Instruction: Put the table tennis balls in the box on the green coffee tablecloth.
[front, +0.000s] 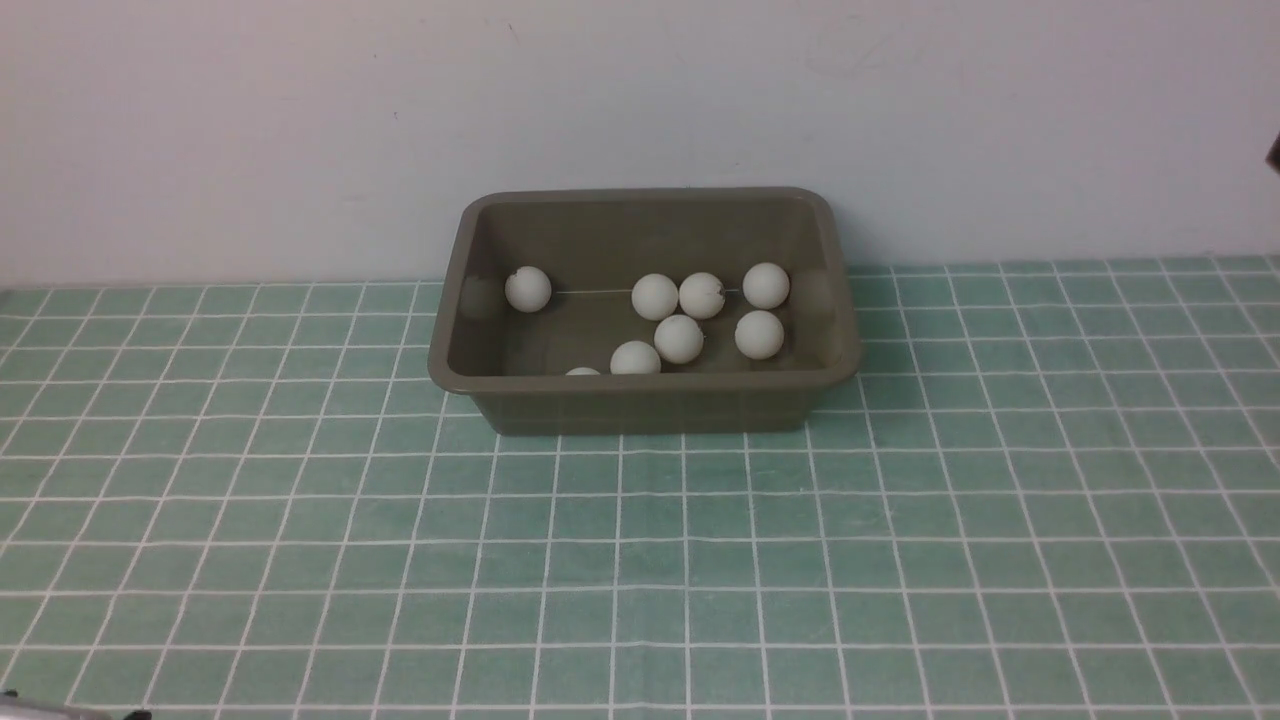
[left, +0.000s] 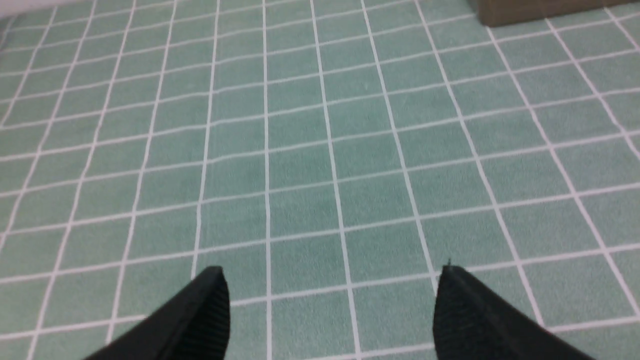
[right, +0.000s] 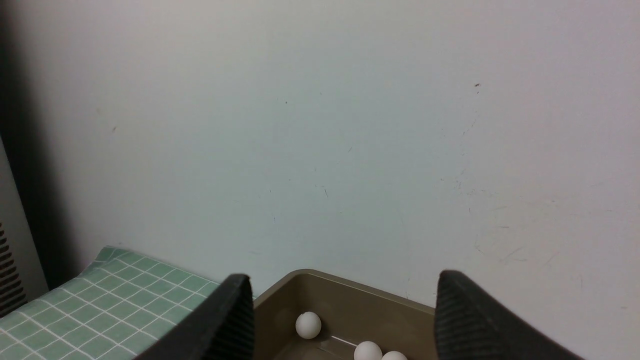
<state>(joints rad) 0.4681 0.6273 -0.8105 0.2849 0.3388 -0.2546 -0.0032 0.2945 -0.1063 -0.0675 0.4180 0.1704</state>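
The olive-brown box (front: 650, 405) stands on the green coffee tablecloth (front: 640, 560) close to the back wall. Several white table tennis balls lie inside it, one apart at the left (front: 527, 289) and a cluster toward the right (front: 679, 338). In the left wrist view my left gripper (left: 331, 272) hangs open over bare cloth (left: 300, 165), nothing between its black fingers (left: 205, 315). In the right wrist view my right gripper (right: 342, 277) is open and empty, raised, looking at the wall over the box (right: 350, 305), where a ball (right: 308, 325) shows. Only the tips of my left gripper show in the front view, at the bottom-left corner.
A pale wall (front: 640, 100) rises just behind the box. The box's corner (left: 530, 11) shows at the far edge of the left wrist view. A dark gap and a ribbed grey panel (right: 10, 280) lie past the cloth's end in the right wrist view.
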